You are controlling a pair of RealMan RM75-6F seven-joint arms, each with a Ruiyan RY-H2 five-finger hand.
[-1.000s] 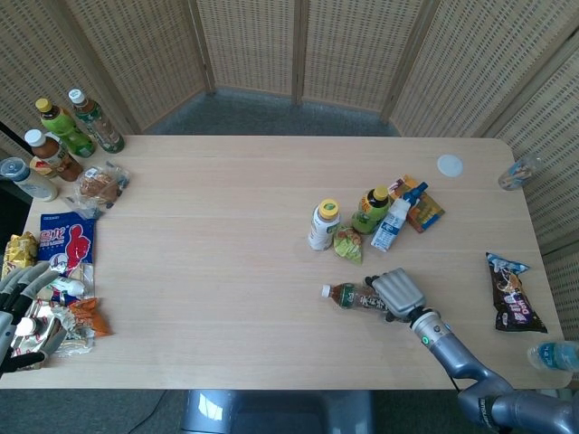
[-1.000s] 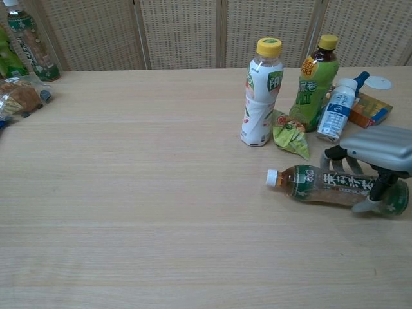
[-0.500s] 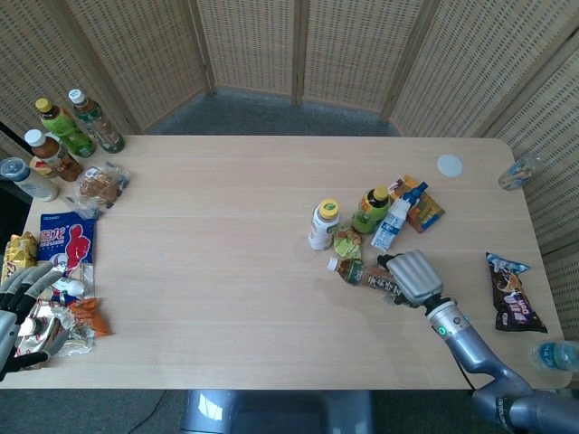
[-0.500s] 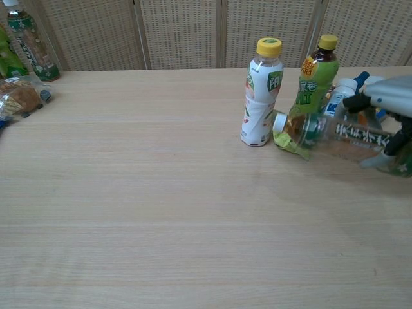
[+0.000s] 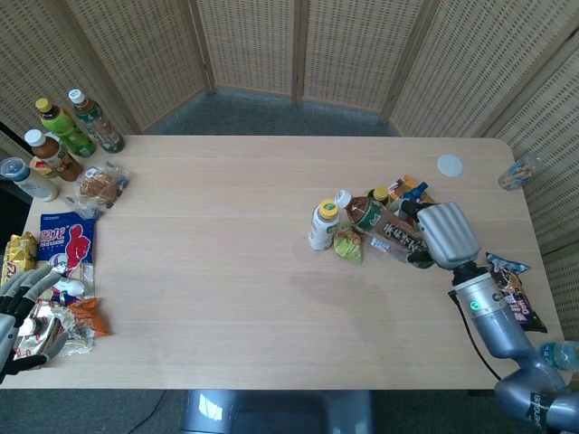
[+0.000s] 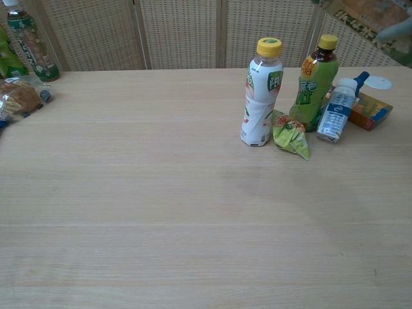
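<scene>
Mid-bench, a yellow-capped white bottle (image 6: pixel 261 91) stands upright beside a green tea bottle (image 6: pixel 313 82), with a crumpled green wrapper (image 6: pixel 291 134) between their bases and a small blue-labelled bottle (image 6: pixel 336 110) leaning by an orange box (image 6: pixel 369 109). Far left, bottles (image 5: pixel 61 134) and snack packets (image 5: pixel 65 244) crowd the bench's (image 5: pixel 226 298) edge. A dark snack bag (image 5: pixel 516 294) lies at the right edge, a white lid (image 5: pixel 450 165) near the back corner.

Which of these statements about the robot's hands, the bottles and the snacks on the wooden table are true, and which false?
1. The right hand holds a brown tea bottle with a white cap off the table. True.
2. The white bottle with a yellow cap lies on its side. False: it stands upright.
3. The left hand grips a green bottle. False: it holds nothing, beside snack packets.
4. A crumpled green wrapper lies by the white bottle. True.
</scene>
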